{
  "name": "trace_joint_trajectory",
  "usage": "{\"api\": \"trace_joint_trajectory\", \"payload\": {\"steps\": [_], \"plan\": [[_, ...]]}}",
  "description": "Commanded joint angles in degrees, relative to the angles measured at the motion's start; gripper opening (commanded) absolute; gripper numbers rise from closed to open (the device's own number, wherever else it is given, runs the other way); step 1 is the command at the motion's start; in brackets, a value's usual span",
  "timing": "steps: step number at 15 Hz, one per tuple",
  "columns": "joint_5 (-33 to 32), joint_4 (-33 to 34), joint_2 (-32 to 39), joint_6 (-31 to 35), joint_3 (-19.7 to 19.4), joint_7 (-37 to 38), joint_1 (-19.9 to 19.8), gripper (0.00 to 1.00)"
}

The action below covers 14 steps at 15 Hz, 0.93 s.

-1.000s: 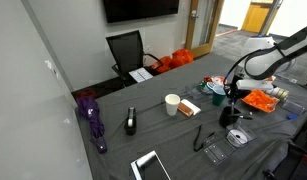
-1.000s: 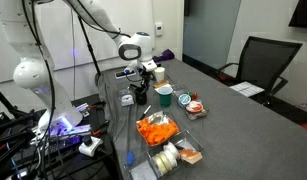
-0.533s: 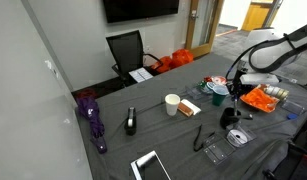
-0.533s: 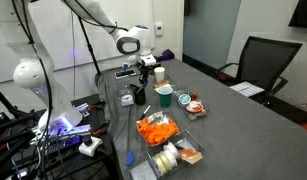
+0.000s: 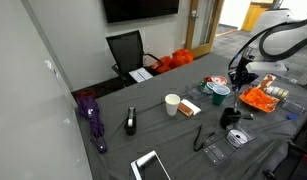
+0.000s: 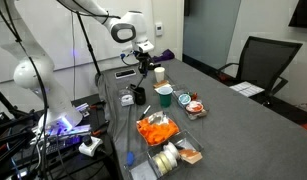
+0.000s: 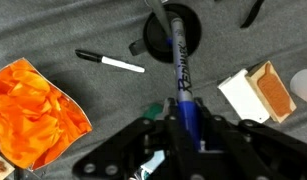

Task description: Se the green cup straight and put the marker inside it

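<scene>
green cup is upright on the tabletop, mouth up, at roughly 4 o'clock from the tool in an exterior view; it reads upright in both exterior views

marker is clamped in the tool, jaws closed on its lower barrel, and the rest sticks out toward 12 o'clock in the wrist view

change over the last second: I've lifted the tool straight up, visible in both exterior views, with the grip unchanged. So the marker is clear of the tabletop. My read: the pick is done, and the cup already looks righted. What's left is to carry the marker over toward 4 o'clock, get it near vertical above the cup mouth and release

around it in the wrist view:
- dark disc under the marker's far end, 12 o'clock
- spare pen lying flat, 10 o'clock
- orange bag, 8 o'clock
- white-and-brown block, 3 o'clock

white paper cup is well apart from the green one, at its 9 o'clock in an exterior view, and isn't the target

can't see:
- cup is mostly hidden behind the tool in the wrist view, so no alignment read from there
- the marker's gripped end is buried in the tool body
- can't tell whether it's capped or which end points out
- the marker is just a thin stick under the tool in the exterior views
- pale shape at the 3 o'clock frame edge is cut off, can't identify it
</scene>
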Motion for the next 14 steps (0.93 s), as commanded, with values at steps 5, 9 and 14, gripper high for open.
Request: {"api": "trace_joint_trajectory", "payload": {"steps": [5, 9, 14], "plan": [[-9.08, -1.18, -5.36, 5.05, 1.3, 4.67, -3.02, 0.05], [-15.07, 0.4, -3.78, 10.53, 0.99, 9.86, -5.74, 0.05], [-21.66, 3.65, 0.52, 14.07, 0.43, 17.87, -8.83, 0.05]]}}
